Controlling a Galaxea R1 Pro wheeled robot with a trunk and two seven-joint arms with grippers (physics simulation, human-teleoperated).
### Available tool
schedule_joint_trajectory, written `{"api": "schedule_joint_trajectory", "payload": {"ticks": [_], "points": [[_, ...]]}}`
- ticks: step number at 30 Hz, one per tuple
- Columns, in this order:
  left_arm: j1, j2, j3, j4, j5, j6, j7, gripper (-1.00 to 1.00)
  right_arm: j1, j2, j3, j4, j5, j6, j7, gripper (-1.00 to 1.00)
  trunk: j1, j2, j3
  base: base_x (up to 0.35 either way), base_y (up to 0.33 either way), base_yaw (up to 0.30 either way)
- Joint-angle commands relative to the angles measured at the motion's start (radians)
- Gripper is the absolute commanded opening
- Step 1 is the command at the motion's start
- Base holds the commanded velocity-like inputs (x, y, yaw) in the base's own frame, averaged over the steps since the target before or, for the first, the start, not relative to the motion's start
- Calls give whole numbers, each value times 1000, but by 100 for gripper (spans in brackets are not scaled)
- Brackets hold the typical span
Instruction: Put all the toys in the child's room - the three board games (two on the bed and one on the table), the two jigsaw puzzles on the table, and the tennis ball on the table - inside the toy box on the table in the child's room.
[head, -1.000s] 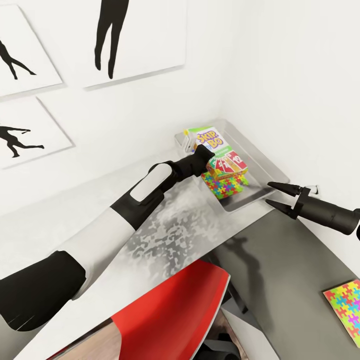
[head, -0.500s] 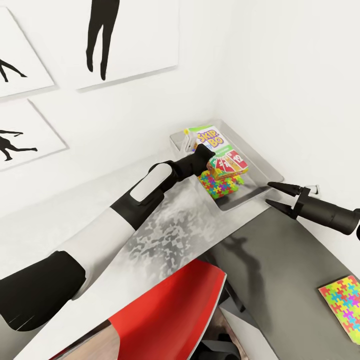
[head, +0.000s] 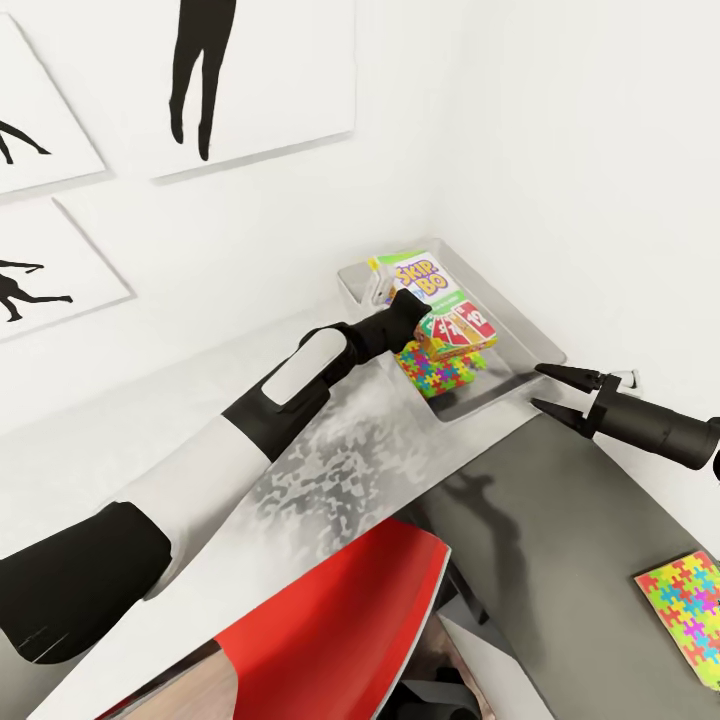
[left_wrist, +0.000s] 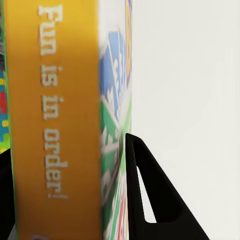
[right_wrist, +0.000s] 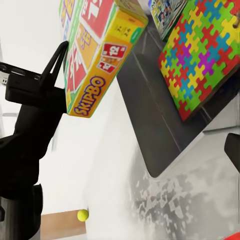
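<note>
My left gripper is shut on the white-green-red SKIP-BO board game, which hangs tilted over the light grey toy box. The left wrist view has the game's orange edge clamped between the black fingers. One jigsaw puzzle lies in the toy box under the game, and also appears in the right wrist view. Another jigsaw puzzle lies on the dark grey unit. My right gripper is open and empty by the toy box's near corner. The tennis ball sits on the far end of the white table.
The mottled white table joins the lower dark grey unit. A red-and-white chair stands close below the table edge. Walls with black silhouette pictures close off the corner behind the toy box. Another printed box lies beyond the puzzle.
The whole head view has shifted slightly, so the camera moved. The puzzles keep their places relative to the toy box, but both arms and the held game have shifted slightly rightward relative to it.
</note>
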Motion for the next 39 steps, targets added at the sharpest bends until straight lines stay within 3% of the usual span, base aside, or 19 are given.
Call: {"api": "schedule_joint_trajectory", "payload": {"ticks": [1, 39], "points": [[-1, 0, -1, -1, 7, 0, 6, -100, -1, 0, -1, 0, -10, 3, -10, 100, 1, -2, -1, 0, -127, 0], [-1, 0, -4, -1, 9, 1, 4, -100, 21, 0, -9, 0, -10, 3, -10, 100, 1, -2, -4, 0, -10, 0]]}}
